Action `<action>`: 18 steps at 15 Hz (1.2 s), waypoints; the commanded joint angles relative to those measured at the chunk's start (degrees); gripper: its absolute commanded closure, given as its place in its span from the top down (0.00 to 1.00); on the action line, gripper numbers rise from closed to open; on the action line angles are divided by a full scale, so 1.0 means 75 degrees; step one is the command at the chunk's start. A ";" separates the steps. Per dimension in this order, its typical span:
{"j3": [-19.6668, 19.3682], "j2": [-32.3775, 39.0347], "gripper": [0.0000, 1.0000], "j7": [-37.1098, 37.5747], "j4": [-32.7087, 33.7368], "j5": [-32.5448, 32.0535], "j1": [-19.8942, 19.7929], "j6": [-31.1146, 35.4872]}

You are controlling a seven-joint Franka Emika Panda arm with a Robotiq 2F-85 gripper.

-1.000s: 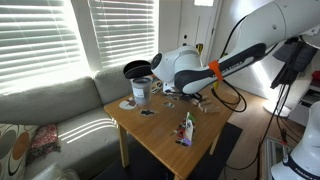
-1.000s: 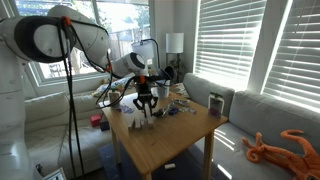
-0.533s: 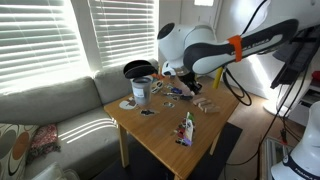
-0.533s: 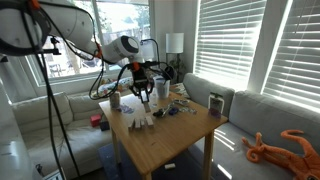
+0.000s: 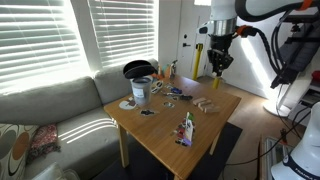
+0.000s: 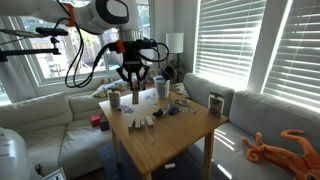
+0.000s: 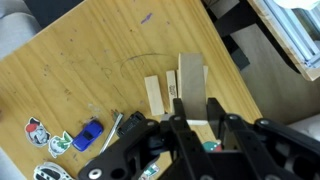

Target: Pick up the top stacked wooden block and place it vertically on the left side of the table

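A second ago the gripper [image 5: 215, 70] was low over the table [image 5: 165, 125], down among the wooden blocks near one corner. Now we see it raised high above that corner, with the arm reaching up rather than stretching across the tabletop. The lying blocks [image 5: 207, 105] are where they were. So is the tin [image 5: 141, 92] with a black bowl [image 5: 137, 69] on top, near the edge by the sofa [image 5: 60, 105].

In both exterior views the gripper hangs in the air, clamped on a pale block [image 6: 134, 95] that points downward from its fingers. The block is small in these views, and we make out little beyond its light colour.

Only the wrist view shows the grasp closely. Two dark fingers [image 7: 216, 118] press on either side of the block, which runs away from the camera. Far beneath it, the lying blocks rest side by side close to the table's edge. This view also shows a small blue thing [image 7: 88, 134] lying further in from that edge. It does not show the tin or bowl.

The block is in the gripper, touching both fingers. It is well above the table and roughly over the lying blocks at that corner.
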 commanded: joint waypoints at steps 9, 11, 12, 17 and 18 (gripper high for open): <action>-0.0878 -0.0936 0.07 -0.0036 -0.1346 0.0938 -0.0062 0.1703; -0.0727 -0.0687 0.07 0.0500 -0.1502 0.1457 0.0136 0.3224; -0.0620 -0.0510 0.07 0.0681 -0.1492 0.1636 0.0243 0.3886; -0.0333 0.0391 0.07 0.1354 -0.1466 0.2333 0.0683 0.7081; -0.0338 0.0505 0.07 0.1500 -0.1469 0.2474 0.0727 0.7461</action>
